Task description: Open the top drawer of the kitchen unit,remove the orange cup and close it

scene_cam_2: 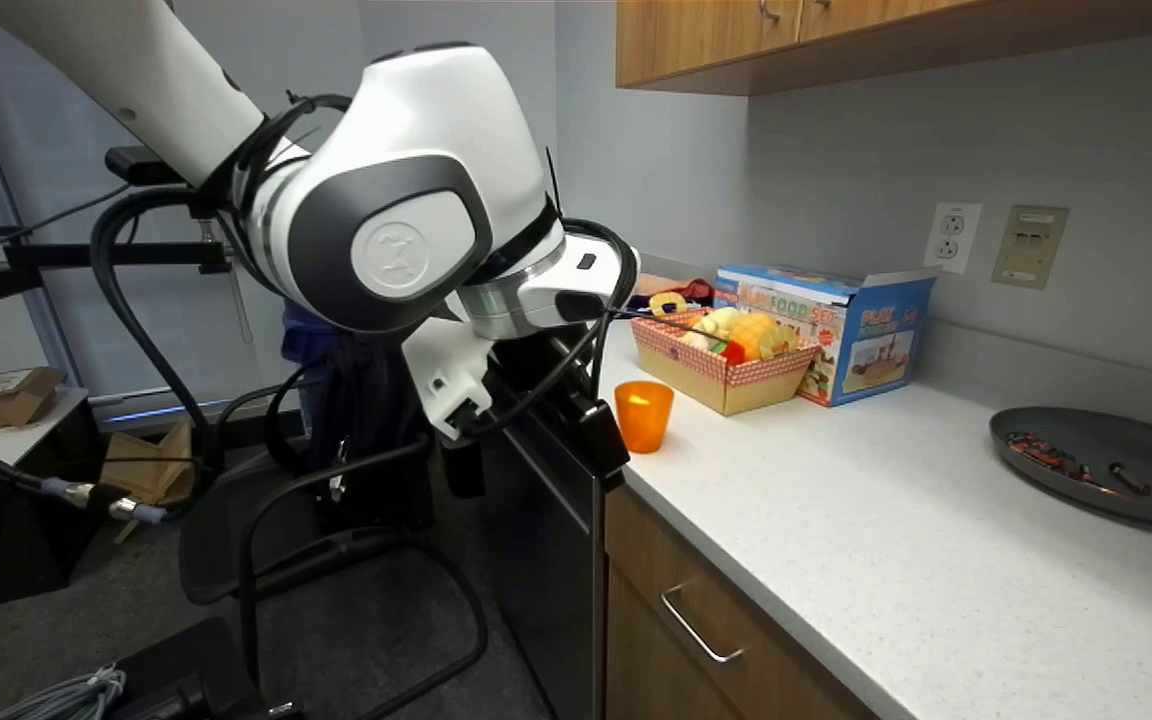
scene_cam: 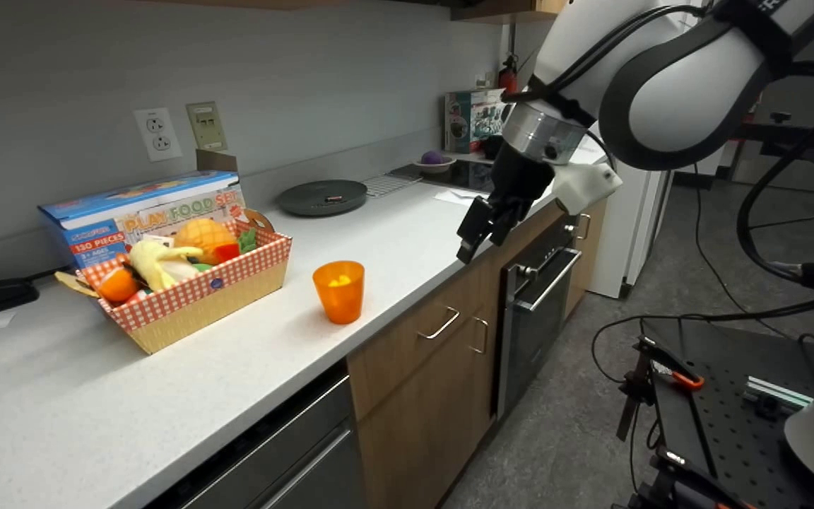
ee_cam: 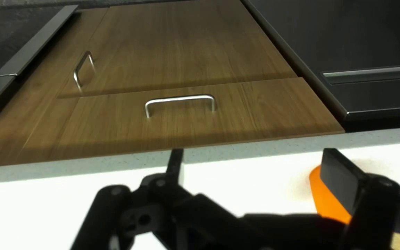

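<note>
Gaping, the jaws hang near the counter edge [ee_cam: 238,151] — beside the orange cup [scene_cam: 340,300].

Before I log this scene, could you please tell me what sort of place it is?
Most likely a kitchen, given the black built-in oven, long white speckled countertop and brown wooden wall cabinets.

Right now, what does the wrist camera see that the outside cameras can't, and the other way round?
Only the wrist view clearly shows little round pins on the gripper. In both exterior views only: the play food box, the dark round pan and the white wall outlet. All share the gripper, the drawer with its metal handle, and the orange cup, partly hidden in the wrist view.
</note>
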You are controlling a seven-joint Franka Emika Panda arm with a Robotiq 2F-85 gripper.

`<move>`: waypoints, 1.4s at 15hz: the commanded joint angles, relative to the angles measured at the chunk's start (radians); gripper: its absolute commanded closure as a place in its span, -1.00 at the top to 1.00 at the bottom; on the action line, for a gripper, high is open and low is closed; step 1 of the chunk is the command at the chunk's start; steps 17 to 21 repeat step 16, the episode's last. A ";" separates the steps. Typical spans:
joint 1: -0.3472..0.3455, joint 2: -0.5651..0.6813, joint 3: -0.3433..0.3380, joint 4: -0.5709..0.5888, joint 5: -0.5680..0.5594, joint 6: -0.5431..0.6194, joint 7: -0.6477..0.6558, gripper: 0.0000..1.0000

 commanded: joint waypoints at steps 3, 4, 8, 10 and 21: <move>-0.024 -0.039 0.034 -0.014 0.036 -0.009 -0.016 1.00; -0.024 -0.045 0.035 -0.013 0.038 -0.012 -0.016 1.00; -0.025 -0.051 0.034 -0.013 0.040 -0.019 -0.016 1.00; -0.025 -0.051 0.034 -0.013 0.040 -0.019 -0.016 1.00; -0.025 -0.051 0.034 -0.013 0.040 -0.020 -0.016 1.00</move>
